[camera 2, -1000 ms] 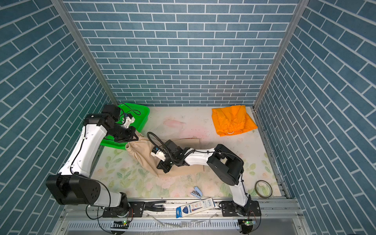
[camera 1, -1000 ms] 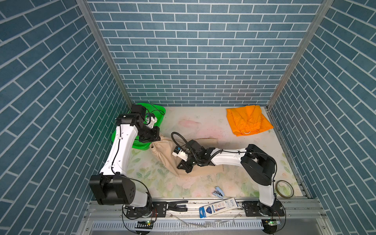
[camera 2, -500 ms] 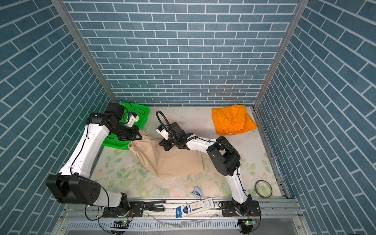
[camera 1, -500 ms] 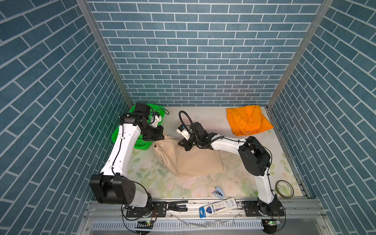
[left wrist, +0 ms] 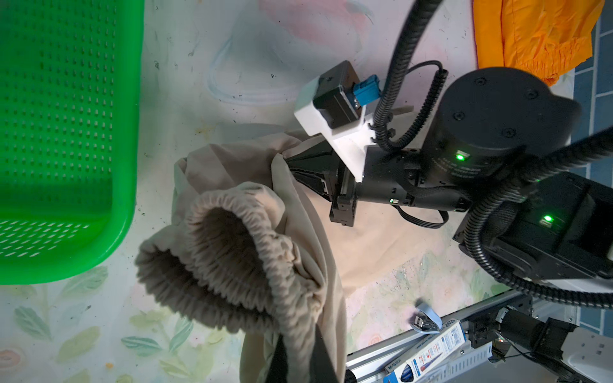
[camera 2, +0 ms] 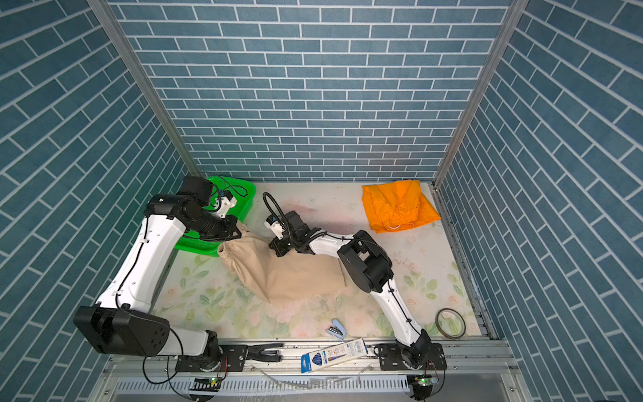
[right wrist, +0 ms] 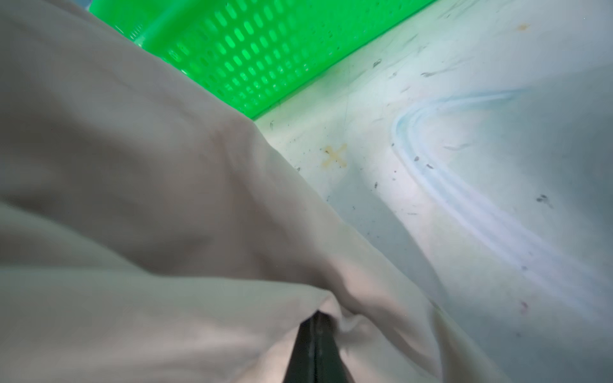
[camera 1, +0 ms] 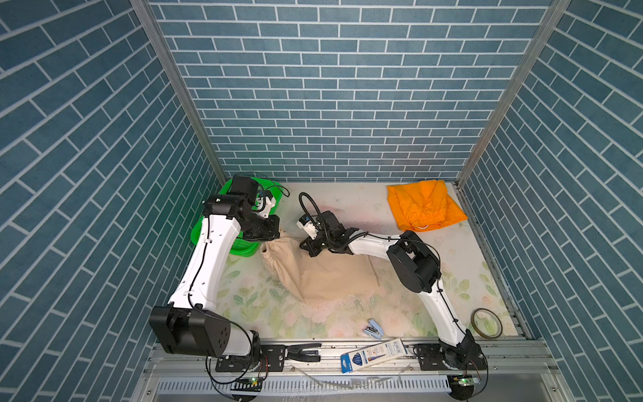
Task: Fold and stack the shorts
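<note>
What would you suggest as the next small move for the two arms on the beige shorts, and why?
Probably draw the right gripper away from the left gripper, then lower both. Both are shut on the beige shorts, whose gathered waistband gapes open and bunched beside the green basket; tension should flatten it for folding.

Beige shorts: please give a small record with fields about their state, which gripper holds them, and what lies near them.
beige shorts: gathered waistband end raised, the rest lying spread out
left gripper: shut on the waistband edge
right gripper: shut on a fold of the beige cloth
green basket: beside the waistband end
orange shorts: far right corner, apart from both grippers
stack: not yet made
</note>
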